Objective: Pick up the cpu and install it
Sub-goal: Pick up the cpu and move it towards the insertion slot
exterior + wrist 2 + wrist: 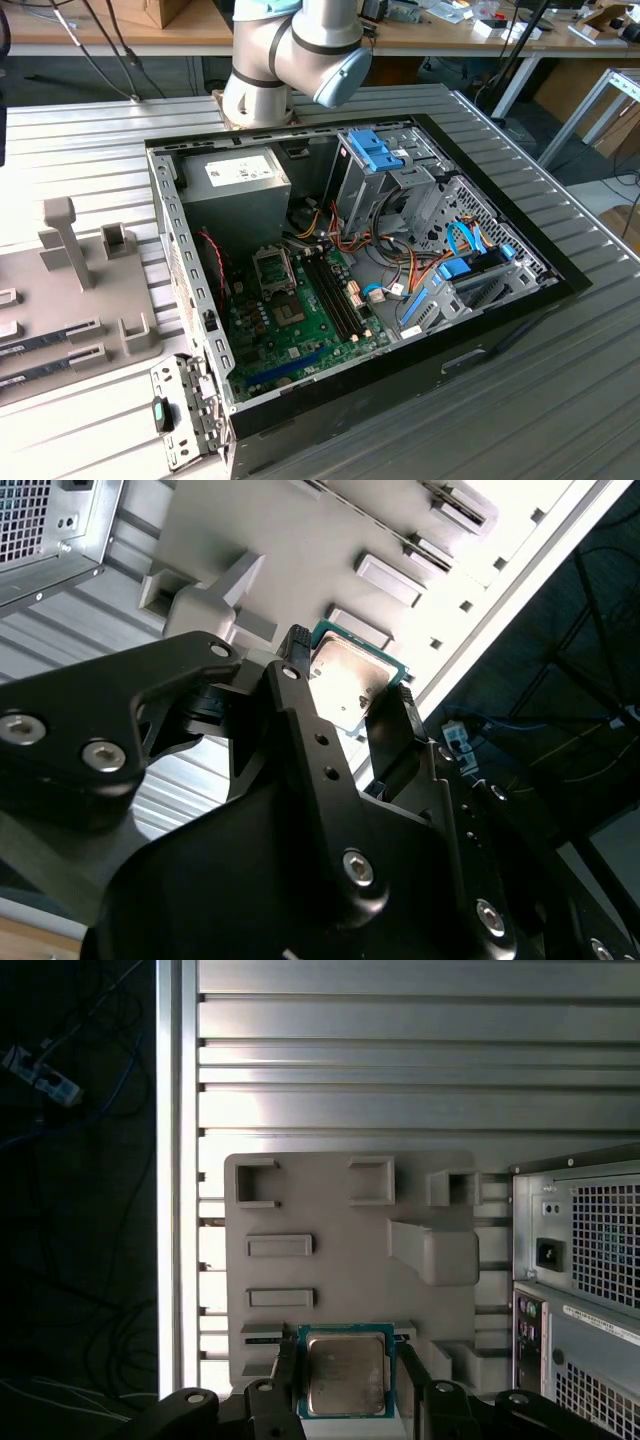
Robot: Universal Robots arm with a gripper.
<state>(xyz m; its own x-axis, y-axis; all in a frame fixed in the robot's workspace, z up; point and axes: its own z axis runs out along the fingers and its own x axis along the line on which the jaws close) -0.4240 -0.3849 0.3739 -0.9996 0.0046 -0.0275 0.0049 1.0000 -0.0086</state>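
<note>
In both wrist views, the cpu (347, 1372) (352, 678), a small square chip with a silvery top and a thin green rim, sits between my two black fingers. My gripper (347, 1380) (345, 680) is shut on the cpu, one finger (285, 1375) on each of two opposite edges. The chip hangs well above the grey holder tray (340, 1230). In the exterior view the open computer case (350, 270) lies on the table, and the motherboard's empty cpu socket (272, 268) shows near the power supply.
The grey power-supply box (235, 180) fills the case's far corner, with drive cages (400, 170) and cables on the exterior view's right. Memory slots (335, 295) lie beside the socket. The holder tray (80, 300) with upright posts stands on the exterior view's left. The arm's joints (295, 50) rise behind the case.
</note>
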